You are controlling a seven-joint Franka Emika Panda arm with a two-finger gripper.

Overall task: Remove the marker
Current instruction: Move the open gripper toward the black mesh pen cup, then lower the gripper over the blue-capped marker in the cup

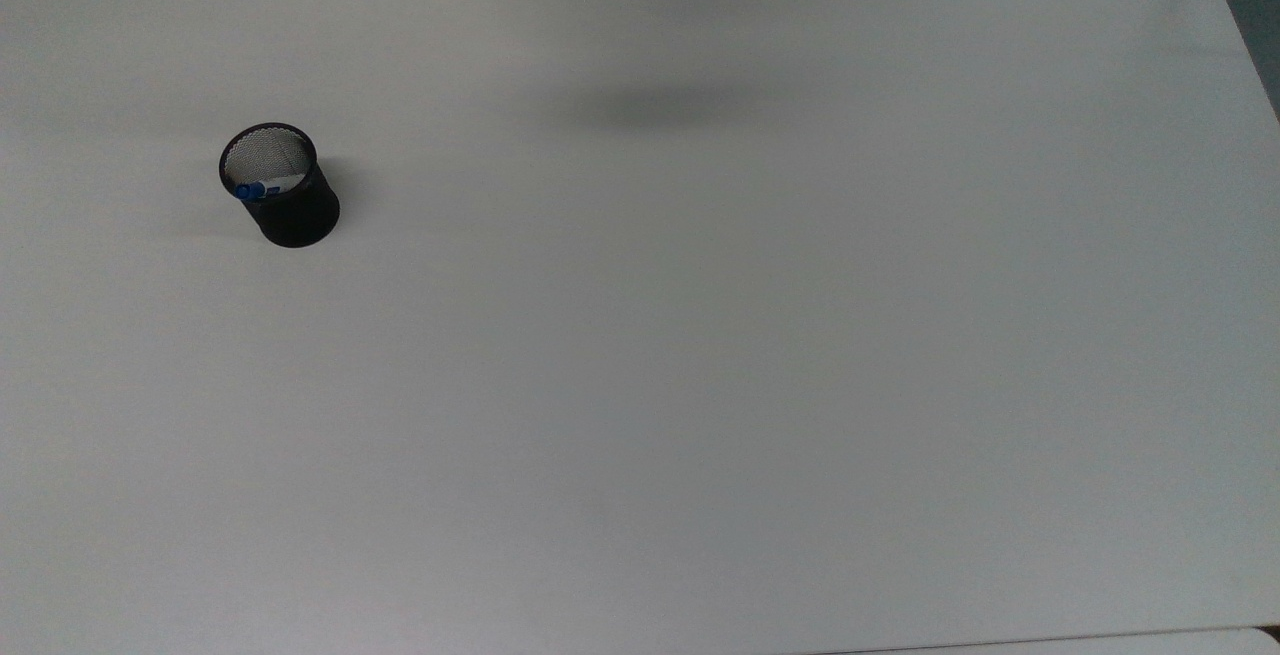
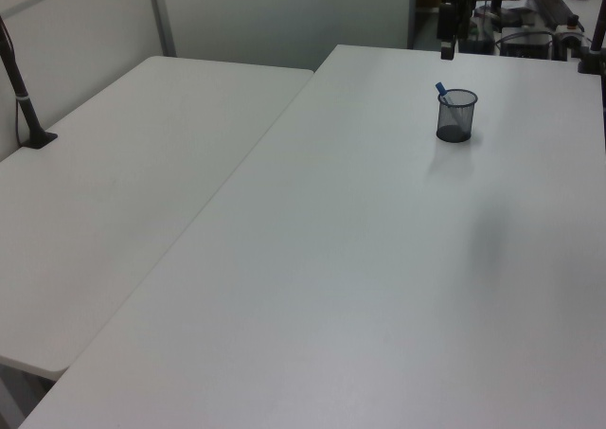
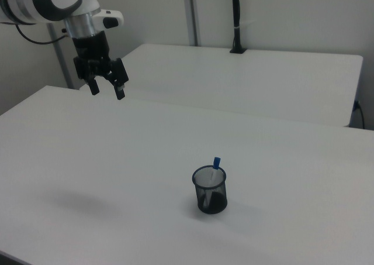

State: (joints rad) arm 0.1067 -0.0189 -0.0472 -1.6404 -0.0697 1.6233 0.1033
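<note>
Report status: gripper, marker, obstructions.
Gripper open, high above the table, holding nothing. Marker upright in black mesh cup, blue cap above rim, leaning on it. Nothing between gripper and cup.

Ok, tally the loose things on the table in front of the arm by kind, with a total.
Black mesh cup: 1
Marker with a blue cap, standing in the cup: 1
Total: 2
The open hand hangs above the table, apart from both.
</note>
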